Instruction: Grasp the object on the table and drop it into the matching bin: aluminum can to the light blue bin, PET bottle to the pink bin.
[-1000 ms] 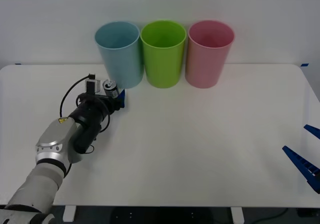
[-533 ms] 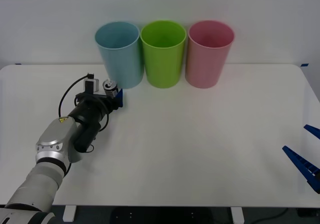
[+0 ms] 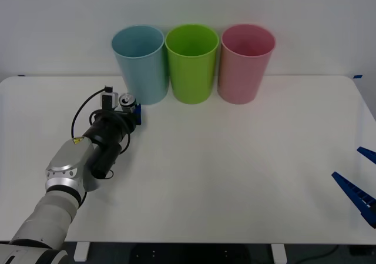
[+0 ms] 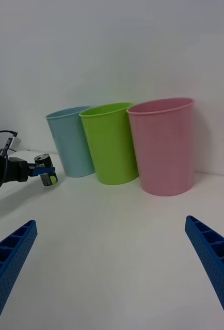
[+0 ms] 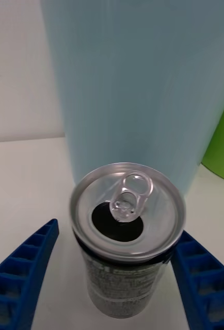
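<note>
The aluminum can (image 3: 127, 102), small and dark with a silver top and an open pull tab (image 5: 128, 192), is upright just in front of the foot of the light blue bin (image 3: 141, 64). My left gripper (image 3: 132, 109) is closing on it, one blue finger on each side (image 5: 197, 278). In the right wrist view the can (image 4: 46, 172) stands on the white table (image 3: 235, 170). The pink bin (image 3: 245, 64) stands at the right end of the row. At the table's right edge my right gripper (image 3: 359, 176) stays open, holding nothing.
A green bin (image 3: 191, 64) stands between the light blue and pink bins, all three touching in a row at the back. A black cable (image 3: 88, 105) loops over my left wrist. The white wall is right behind the bins.
My left gripper has begun to close around the can. The right arm and the bins have not moved.
</note>
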`<state>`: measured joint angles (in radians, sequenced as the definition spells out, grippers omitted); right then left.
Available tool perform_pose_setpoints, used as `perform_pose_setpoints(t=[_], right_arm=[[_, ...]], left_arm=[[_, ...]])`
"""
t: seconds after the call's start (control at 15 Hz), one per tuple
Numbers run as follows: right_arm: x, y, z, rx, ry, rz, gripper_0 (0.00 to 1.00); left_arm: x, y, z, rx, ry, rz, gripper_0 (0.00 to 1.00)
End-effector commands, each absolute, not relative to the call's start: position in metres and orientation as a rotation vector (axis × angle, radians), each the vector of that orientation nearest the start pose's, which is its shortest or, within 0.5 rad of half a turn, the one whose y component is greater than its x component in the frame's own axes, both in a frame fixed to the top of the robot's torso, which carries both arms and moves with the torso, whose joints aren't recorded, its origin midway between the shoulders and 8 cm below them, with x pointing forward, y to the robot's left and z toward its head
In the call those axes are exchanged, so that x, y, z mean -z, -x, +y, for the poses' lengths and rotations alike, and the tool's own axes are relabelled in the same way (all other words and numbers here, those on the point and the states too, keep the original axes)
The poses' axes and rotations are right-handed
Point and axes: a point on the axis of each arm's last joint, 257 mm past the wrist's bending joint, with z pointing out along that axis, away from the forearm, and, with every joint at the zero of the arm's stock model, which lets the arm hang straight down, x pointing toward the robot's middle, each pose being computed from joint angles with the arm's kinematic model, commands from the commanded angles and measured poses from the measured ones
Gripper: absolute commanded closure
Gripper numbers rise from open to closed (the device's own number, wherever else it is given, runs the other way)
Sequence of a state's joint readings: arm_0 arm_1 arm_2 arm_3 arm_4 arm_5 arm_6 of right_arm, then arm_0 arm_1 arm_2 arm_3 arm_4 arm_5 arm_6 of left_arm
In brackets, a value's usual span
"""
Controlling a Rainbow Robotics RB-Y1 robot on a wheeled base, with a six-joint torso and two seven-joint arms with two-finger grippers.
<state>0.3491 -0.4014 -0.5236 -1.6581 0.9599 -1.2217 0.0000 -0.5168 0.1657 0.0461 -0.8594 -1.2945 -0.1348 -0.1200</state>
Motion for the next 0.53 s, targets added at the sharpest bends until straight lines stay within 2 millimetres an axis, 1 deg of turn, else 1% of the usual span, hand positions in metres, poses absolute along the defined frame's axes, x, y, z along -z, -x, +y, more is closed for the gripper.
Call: perform_pose_setpoints(t=[0.07,0.53], right_arm=[[0.1689,-0.3423,-0.3297,-0.567,0.465,1.441,0.0],[0.1689,-0.3423,-0.3297,-0.567,0.465,1.441,0.0]], left_arm=[[0.2766,-0.6549,0.2133,0.117,-0.124,1.761,1.0],[0.2756,-0.6548,0.211,0.125,-0.127,1.759,1.0]])
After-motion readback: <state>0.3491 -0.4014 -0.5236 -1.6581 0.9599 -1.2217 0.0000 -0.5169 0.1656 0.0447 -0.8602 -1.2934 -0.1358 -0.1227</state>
